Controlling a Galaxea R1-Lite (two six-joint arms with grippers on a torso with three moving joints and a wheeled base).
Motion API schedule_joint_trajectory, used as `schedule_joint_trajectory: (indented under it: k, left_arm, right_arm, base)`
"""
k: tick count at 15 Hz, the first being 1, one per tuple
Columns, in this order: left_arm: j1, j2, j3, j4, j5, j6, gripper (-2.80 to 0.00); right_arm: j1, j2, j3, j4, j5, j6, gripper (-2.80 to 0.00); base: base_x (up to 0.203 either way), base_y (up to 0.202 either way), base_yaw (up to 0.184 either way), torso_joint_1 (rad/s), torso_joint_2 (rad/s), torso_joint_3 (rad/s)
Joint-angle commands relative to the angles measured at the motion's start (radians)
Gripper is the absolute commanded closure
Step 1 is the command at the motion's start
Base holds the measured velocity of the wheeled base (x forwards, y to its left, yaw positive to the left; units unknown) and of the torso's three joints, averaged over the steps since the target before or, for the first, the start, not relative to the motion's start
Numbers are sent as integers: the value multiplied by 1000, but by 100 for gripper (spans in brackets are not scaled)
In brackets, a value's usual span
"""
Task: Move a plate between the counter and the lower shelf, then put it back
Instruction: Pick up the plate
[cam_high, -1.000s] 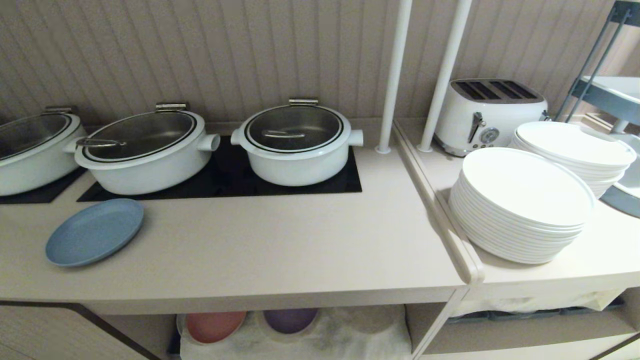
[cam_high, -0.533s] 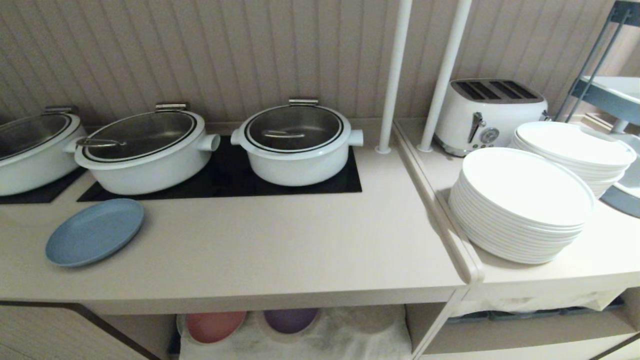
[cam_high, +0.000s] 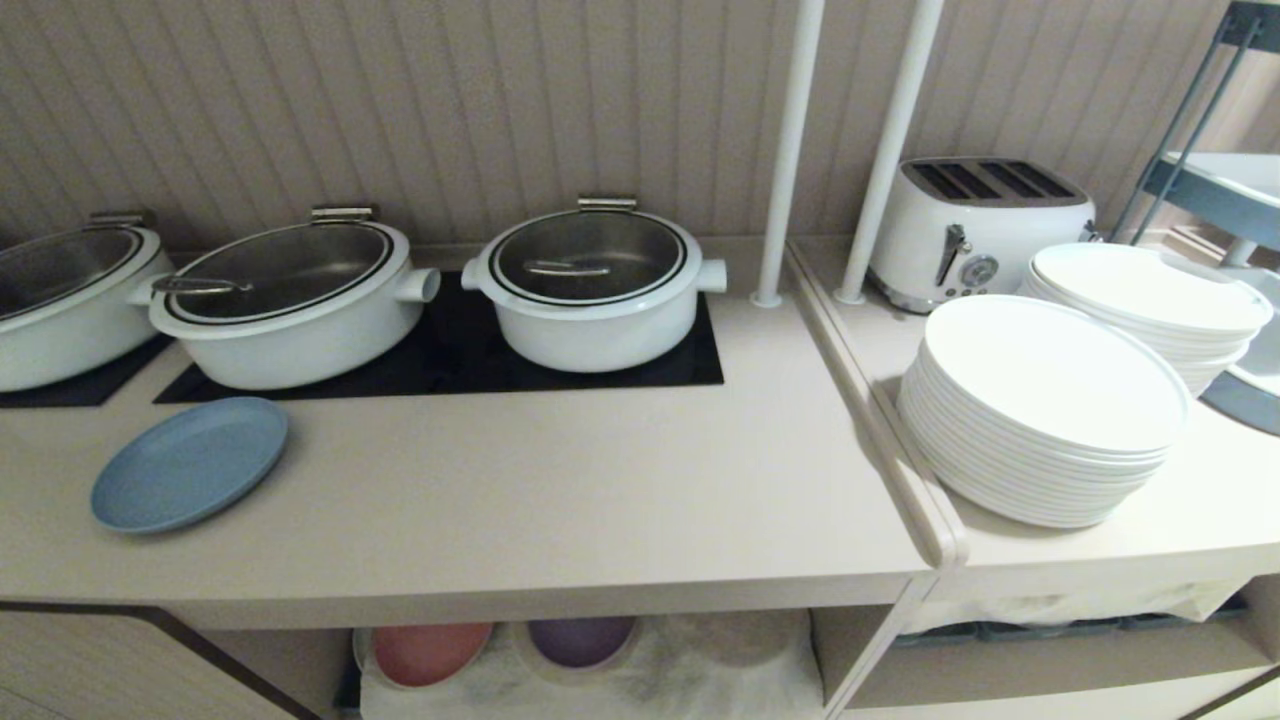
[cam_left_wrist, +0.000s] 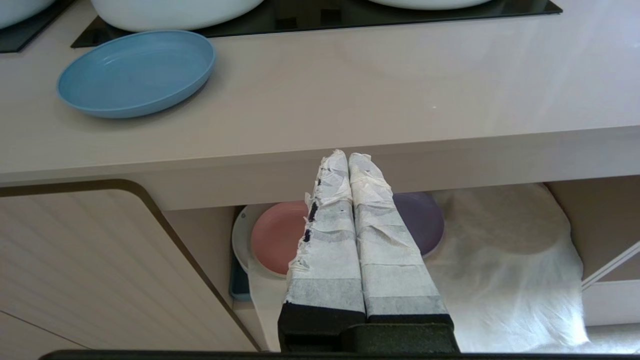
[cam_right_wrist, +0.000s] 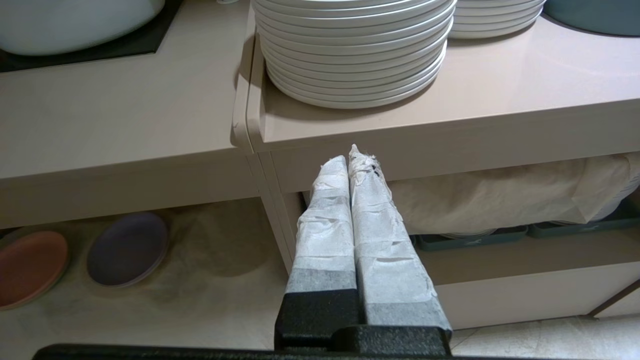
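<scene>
While the blue plate (cam_high: 189, 463) lay flat on the counter (cam_high: 560, 490), nothing was touching it. It sat near the left end of the counter, just in front of a black panel (cam_high: 450, 355) set into the top. A big white pot (cam_high: 285, 300) with a glass lid stood on that panel right behind the plate. A second white pot (cam_high: 592, 283) stood further to the right, and part of a third pot (cam_high: 65, 300) showed at the far left.

Under the counter was the lower shelf (cam_high: 700, 665), lined with a rumpled white cloth (cam_left_wrist: 505, 270). A pink plate (cam_high: 428, 652) and a purple plate (cam_high: 580, 640) lay side by side on the cloth.

The left gripper (cam_left_wrist: 348, 156) hung in front of the counter's front edge, with its taped fingers pressed together and nothing between them. The right gripper (cam_right_wrist: 348, 159) hung in front of the next cabinet, also squeezed shut on nothing. Neither arm showed in the head view.

On the next top to the right stood two stacks of white plates (cam_high: 1045, 405) and a white toaster (cam_high: 975, 230).
</scene>
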Motion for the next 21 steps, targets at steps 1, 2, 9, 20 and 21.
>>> schedule_joint_trajectory:
  k: [1, 2, 9, 20, 21]
  left_arm:
    - [0, 0, 0, 0, 0, 0, 0]
    - [0, 0, 0, 0, 0, 0, 0]
    - [0, 0, 0, 0, 6, 0, 0]
    - [0, 0, 0, 0, 7, -3, 0]
    - [0, 0, 0, 0, 7, -3, 0]
  right_arm:
    - [0, 0, 0, 0, 0, 0, 0]
    - [0, 0, 0, 0, 0, 0, 0]
    - [0, 0, 0, 0, 0, 0, 0]
    - [0, 0, 0, 0, 0, 0, 0]
    - [0, 0, 0, 0, 0, 0, 0]
  base:
    - [0, 0, 0, 0, 0, 0]
    - [0, 0, 0, 0, 0, 0]
    - [0, 0, 0, 0, 0, 0]
    - [0, 134, -1, 4, 2, 1]
    - [0, 193, -1, 6, 7, 2]
